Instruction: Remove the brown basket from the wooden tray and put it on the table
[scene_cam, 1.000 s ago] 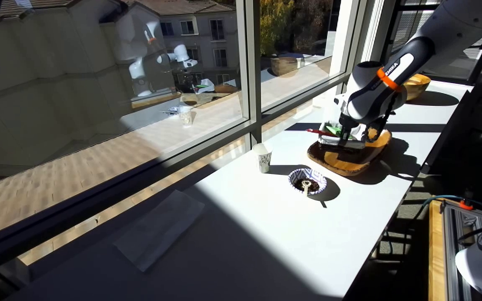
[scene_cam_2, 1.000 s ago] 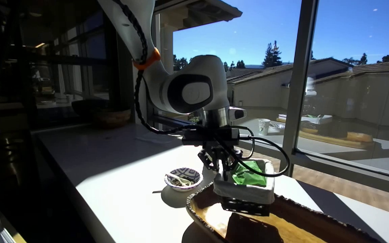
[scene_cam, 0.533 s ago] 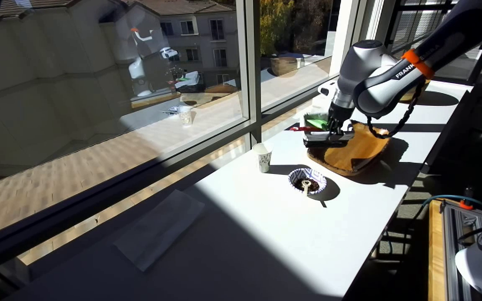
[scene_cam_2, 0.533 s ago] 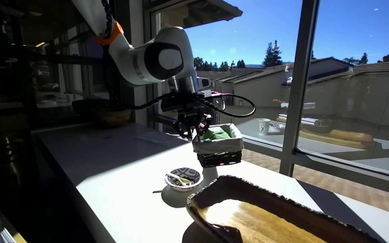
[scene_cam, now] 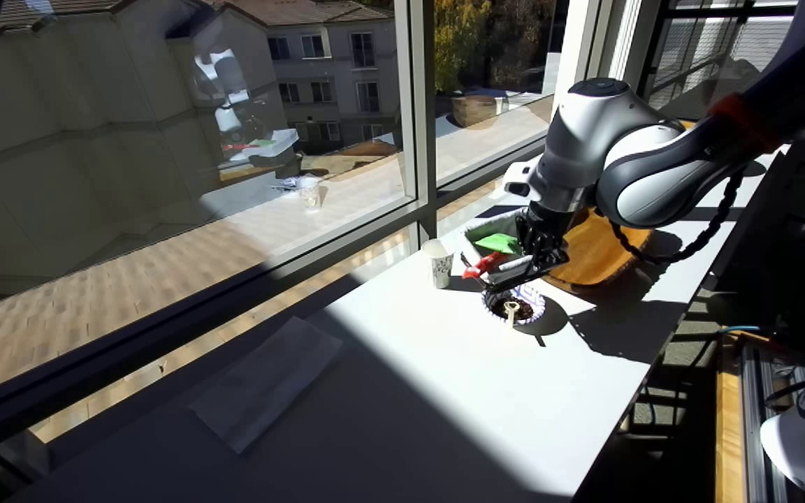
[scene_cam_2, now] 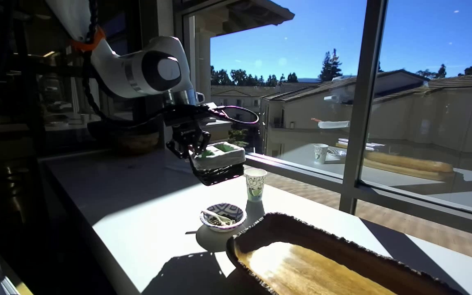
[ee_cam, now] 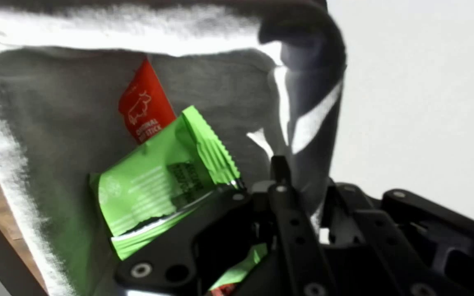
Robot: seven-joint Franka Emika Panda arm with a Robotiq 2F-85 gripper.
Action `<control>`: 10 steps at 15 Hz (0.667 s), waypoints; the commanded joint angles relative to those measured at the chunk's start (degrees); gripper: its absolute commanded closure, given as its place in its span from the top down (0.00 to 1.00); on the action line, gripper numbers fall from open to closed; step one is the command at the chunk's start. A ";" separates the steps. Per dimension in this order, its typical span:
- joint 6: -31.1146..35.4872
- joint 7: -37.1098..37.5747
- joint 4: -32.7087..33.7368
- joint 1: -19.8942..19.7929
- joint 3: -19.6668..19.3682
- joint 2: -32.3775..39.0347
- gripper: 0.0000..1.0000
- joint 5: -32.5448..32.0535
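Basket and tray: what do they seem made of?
Brown basket: woven-looking sides, possibly wicker or plastic, finish lost in shade. Its liner looks like matte, folded fabric. Wooden tray: probably wood, glossy by its bright glare, rough and bark-like at the edge.

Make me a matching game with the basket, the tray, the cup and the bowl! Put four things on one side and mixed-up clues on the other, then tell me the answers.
Things
1. brown woven basket
2. wooden tray
3. paper cup
4. patterned bowl

Clues
A. on the table, wide and orange-brown, with a rough dark rim
B. has a spoon in it
C. up in the air, gripped by the hand
D. standing upright, white with a swirly print

Right pairs: 1-C, 2-A, 3-D, 4-B
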 commanded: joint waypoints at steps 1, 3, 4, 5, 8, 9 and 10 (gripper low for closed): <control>3.57 -6.05 -1.51 3.96 1.38 -0.08 0.04 0.40; 2.08 -3.99 -0.52 3.60 1.65 0.24 0.15 0.16; 3.06 -5.12 -0.60 4.33 1.91 0.38 0.15 0.31; 3.35 -5.76 -0.60 4.69 2.01 0.45 0.15 0.36; 3.40 -6.74 -0.61 4.72 1.90 0.47 0.15 0.38; 3.40 -6.83 -0.61 4.72 1.88 0.47 0.15 0.38; 3.40 -6.87 -0.61 4.72 1.89 0.47 0.15 0.38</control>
